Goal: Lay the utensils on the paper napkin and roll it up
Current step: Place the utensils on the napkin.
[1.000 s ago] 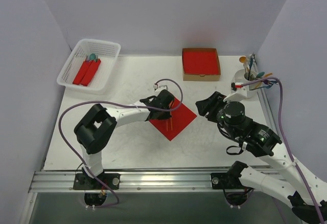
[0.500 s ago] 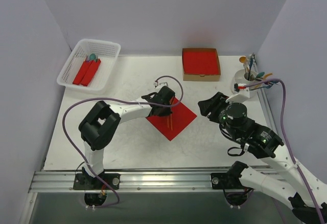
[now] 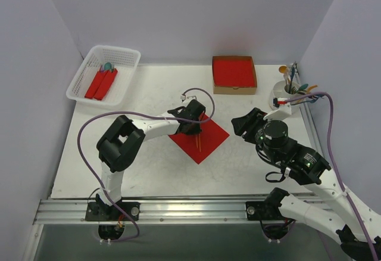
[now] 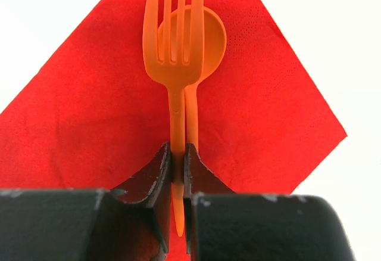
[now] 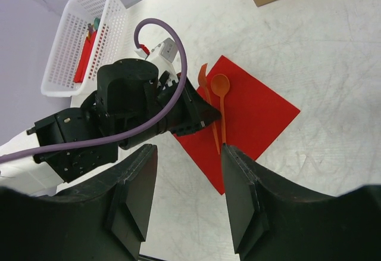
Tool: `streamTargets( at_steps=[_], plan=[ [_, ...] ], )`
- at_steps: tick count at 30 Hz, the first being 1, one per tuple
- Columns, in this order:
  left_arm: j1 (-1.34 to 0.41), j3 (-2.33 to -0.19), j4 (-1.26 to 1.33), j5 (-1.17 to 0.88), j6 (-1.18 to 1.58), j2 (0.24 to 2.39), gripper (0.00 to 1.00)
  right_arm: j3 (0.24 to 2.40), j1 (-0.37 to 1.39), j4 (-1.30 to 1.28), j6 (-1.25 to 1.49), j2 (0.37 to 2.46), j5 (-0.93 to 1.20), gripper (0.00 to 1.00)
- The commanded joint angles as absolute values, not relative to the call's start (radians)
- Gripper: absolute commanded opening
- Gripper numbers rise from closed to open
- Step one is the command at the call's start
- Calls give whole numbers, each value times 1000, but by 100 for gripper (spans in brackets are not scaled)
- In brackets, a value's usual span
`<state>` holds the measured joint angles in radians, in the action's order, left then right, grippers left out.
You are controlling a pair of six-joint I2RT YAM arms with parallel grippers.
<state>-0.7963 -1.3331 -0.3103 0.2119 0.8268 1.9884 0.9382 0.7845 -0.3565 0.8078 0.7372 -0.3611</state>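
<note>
No legible text, label, brand name, number or sign in any of the three views; nothing to record on the surface or on anything standing on it.

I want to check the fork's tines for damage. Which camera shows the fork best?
Left wrist: the fork is large and its tines distinct, though their tips are cropped. Its handle is pinched in the left pincer. Right wrist shows it small on the napkin; top external shows just a thin orange sliver.
</note>
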Motion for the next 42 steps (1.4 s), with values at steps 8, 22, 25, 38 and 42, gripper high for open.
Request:
streamTargets(
  at_steps=[8, 22, 25, 38, 42],
  plan=[
    [-792, -1391, -319, 209, 821, 1973, 14, 934, 776, -344, 799, 732, -405, 47],
    [-813, -1459, -370, 196, 830, 1996, 15, 939, 775, -345, 799, 736, -408, 47],
    [-822, -1485, -390, 202, 830, 2013, 15, 940, 773, -345, 799, 738, -410, 47],
    [-822, -1523, -417, 184, 864, 2086, 15, 942, 769, -360, 796, 716, -411, 47],
    [-825, -1537, -439, 195, 861, 2086, 21, 940, 769, -364, 796, 713, -414, 47]
  ],
)
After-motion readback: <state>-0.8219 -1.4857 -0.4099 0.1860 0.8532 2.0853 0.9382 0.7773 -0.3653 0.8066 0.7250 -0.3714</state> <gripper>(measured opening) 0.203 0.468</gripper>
